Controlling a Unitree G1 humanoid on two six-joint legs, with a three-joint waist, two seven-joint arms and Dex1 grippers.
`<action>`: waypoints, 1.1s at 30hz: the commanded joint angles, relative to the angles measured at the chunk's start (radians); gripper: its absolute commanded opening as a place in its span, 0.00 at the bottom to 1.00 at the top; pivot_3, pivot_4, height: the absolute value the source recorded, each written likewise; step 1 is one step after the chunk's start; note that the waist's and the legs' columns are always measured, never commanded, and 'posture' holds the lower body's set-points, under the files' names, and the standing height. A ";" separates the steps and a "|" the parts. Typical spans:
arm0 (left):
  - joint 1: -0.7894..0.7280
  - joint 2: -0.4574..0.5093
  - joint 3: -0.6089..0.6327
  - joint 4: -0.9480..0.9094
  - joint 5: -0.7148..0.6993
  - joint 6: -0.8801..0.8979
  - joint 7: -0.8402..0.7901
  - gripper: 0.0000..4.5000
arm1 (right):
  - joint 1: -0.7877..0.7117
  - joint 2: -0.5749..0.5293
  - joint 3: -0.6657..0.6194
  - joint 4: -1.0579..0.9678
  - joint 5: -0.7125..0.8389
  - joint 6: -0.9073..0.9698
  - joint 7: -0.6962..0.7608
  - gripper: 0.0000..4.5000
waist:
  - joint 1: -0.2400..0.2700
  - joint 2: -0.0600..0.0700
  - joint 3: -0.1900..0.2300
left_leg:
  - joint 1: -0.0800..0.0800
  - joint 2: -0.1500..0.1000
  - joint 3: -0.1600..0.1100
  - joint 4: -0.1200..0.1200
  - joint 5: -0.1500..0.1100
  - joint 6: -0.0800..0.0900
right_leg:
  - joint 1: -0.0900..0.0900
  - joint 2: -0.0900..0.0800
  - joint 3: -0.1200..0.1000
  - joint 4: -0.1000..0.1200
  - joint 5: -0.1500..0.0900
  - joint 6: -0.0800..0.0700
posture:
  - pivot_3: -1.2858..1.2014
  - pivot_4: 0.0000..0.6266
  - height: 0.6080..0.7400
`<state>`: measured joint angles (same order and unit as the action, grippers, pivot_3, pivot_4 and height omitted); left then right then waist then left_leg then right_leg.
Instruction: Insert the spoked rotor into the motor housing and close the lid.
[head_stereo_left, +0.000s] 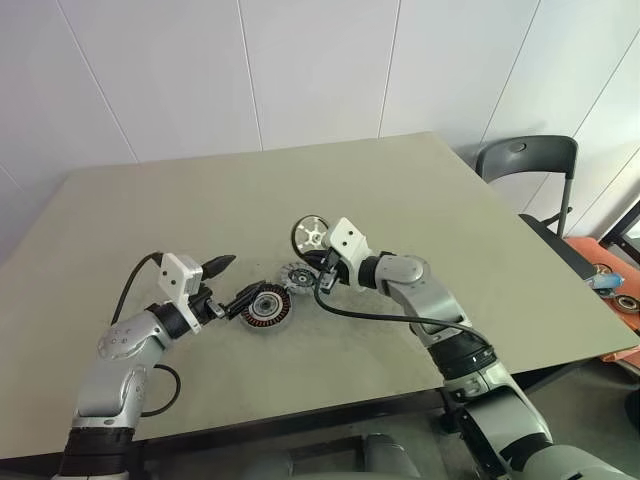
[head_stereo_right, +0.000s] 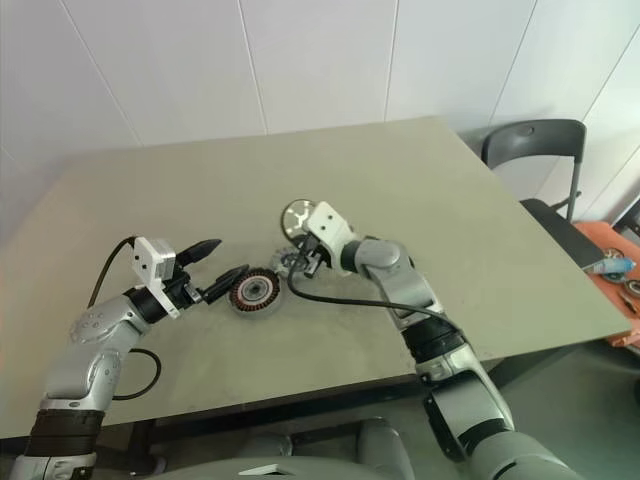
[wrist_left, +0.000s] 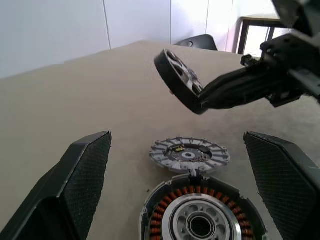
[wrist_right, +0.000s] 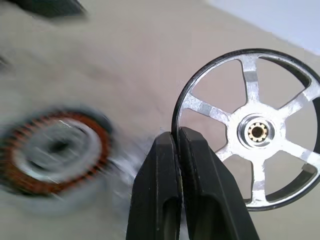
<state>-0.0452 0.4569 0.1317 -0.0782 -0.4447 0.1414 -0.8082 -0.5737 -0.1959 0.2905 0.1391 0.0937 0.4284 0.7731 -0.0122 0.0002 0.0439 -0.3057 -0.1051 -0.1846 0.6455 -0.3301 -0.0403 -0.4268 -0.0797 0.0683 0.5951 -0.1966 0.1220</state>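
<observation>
1. We are holding the rotor (wrist_right: 252, 134) in our right gripper (wrist_right: 176, 137), whose fingers are pinched together on its black rim, so the wheel is standing out sideways from the fingertips.
2. In the head views the rotor (head_stereo_left: 311, 234) is hanging clear above the table (head_stereo_left: 420, 200), tilted on edge, with the right gripper (head_stereo_left: 322, 268) reaching in from the right.
3. We are keeping our left gripper (head_stereo_left: 230, 283) spread wide, one finger (head_stereo_left: 217, 265) pointing over the table and the other lying just beside the housing (head_stereo_left: 267, 307).
4. The housing is resting flat on the table, copper coils ringing its inside and a silver hub with a bearing at its centre; in the left wrist view the housing (wrist_left: 200, 215) is sitting between the two wide-set fingers (wrist_left: 82, 175), untouched by either.
5. The lid (wrist_left: 189, 154) is lying flat on the table just beyond the housing, nearly touching its rim, with its notched edge showing.
6. The rotor is hovering above and past the lid, well off both parts.
7. A dark chair (head_stereo_left: 528, 160) is standing at the table's far right corner.
</observation>
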 joint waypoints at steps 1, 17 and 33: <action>-0.011 -0.007 0.009 0.047 0.013 -0.073 -0.027 1.00 | -0.006 0.012 0.000 -0.058 0.072 0.058 0.061 0.00 | 0.001 0.000 0.000 | 0.000 0.000 0.000 0.000 0.000 0.000 | 0.000 0.000 0.000 0.000 0.000 -0.001 | 0.52 0.00 1.00; -0.036 -0.007 0.055 0.494 0.013 -0.381 -0.253 1.00 | -0.051 0.041 0.126 -0.027 0.077 0.086 0.174 0.00 | 0.001 0.000 0.000 | 0.000 0.000 0.000 0.000 0.000 0.000 | -0.001 0.000 0.000 0.000 0.001 -0.002 | 0.52 0.00 1.00; -0.140 -0.011 0.071 0.827 0.046 -0.561 -0.356 1.00 | -0.084 0.018 0.247 0.027 -0.021 0.094 0.203 0.00 | 0.001 0.000 -0.001 | 0.001 0.000 0.000 0.001 0.000 0.000 | 0.000 0.000 -0.001 0.002 0.001 -0.001 | 0.52 0.00 1.00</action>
<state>-0.1685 0.4333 0.1922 0.7251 -0.4121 -0.4043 -1.1561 -0.6227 -0.1783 0.5324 0.1845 0.0829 0.5248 0.9689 -0.0113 -0.0002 0.0430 -0.3046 -0.1053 -0.1847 0.6465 -0.3300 -0.0404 -0.4269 -0.0797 0.0677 0.5970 -0.1962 0.1217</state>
